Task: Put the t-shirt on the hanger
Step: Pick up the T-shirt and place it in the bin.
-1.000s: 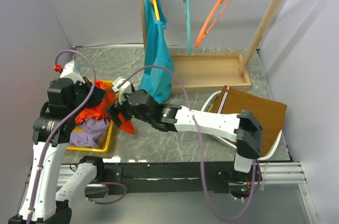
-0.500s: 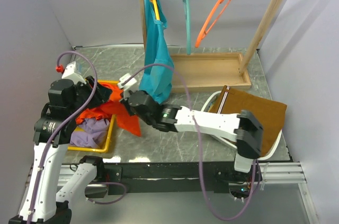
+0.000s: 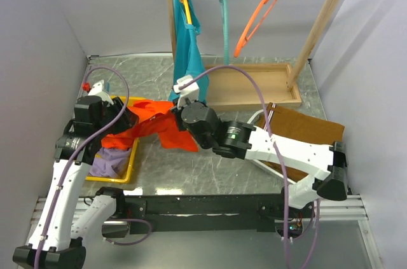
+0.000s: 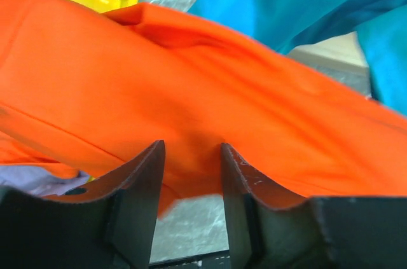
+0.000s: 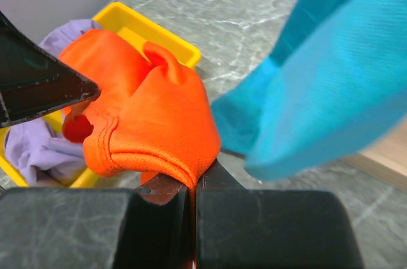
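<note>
The t-shirt (image 3: 159, 128) lay stretched across the middle-left of the top view, its long axis running from the yellow tray (image 3: 131, 162) toward the centre. The right gripper (image 5: 191, 185), jaws pressed together on a hem fold, held its right end. The left gripper (image 4: 191, 148) had its jaws part-way apart with cloth in the gap; whether it gripped the cloth could not be told. The hanger (image 3: 257, 18) hung at upper right, well apart, nearer the right arm.

The top camera looked down on the bench (image 3: 191, 168) from above its near edge — both wrist cameras sat close on the t-shirt (image 3: 162, 130) every view shared.
</note>
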Robot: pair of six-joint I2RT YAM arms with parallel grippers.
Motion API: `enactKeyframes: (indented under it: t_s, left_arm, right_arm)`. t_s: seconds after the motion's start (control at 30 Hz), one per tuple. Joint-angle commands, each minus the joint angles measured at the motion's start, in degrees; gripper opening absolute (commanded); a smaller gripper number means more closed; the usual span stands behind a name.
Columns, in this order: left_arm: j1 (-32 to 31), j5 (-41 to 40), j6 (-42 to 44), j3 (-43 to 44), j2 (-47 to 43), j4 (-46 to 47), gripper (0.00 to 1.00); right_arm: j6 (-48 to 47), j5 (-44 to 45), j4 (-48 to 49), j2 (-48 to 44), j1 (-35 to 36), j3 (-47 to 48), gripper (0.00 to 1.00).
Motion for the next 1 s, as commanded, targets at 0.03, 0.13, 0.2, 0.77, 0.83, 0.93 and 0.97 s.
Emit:
enactKeyframes:
  t_s: [0.03, 0.13, 0.2, 0.77, 0.83, 0.93, 0.97]
  left_arm:
    - [-0.25, -1.27, 3.6, -1.63, -2.12, 1.19, 0.45]
    - [-0.51, -2.24, 5.36, -2.51, -3.0, 0.04, 0.48]
    - [-0.69, -2.24, 5.8, -2.95, -3.78, -0.66, 0.5]
    - [-7.89, -1.53, 0.35, -7.7, -8.01, -0.93, 0.58]
    - [-9.38, -2.15, -0.79, -8.31, -8.01, -0.66, 0.6]
    - [-12.1, -3.55, -2.8, -9.36, -7.31, -0.4, 0.6]
    - [-12.81, -3.73, -3.34, -9.8, -6.87, 0.12, 0.6]
  right_arm:
    - [2.53, 3.41, -4.53, -5.69, -1.2, -0.28, 0.0]
    - [2.79, 3.31, -5.41, -5.34, -1.38, -0.37, 0.0]
    - [2.97, 3.14, -5.68, -4.9, -1.46, -0.28, 0.0]
    - [2.44, -2.13, -8.93, -0.95, -4.54, 5.61, 0.0]
    - [2.53, -2.57, -9.02, -0.68, -4.8, 5.87, 0.0]
    - [2.7, -2.84, -9.28, -0.68, -5.24, 5.96, 0.0]
    - [2.62, -3.01, -9.11, -0.77, -5.33, 5.96, 0.0]
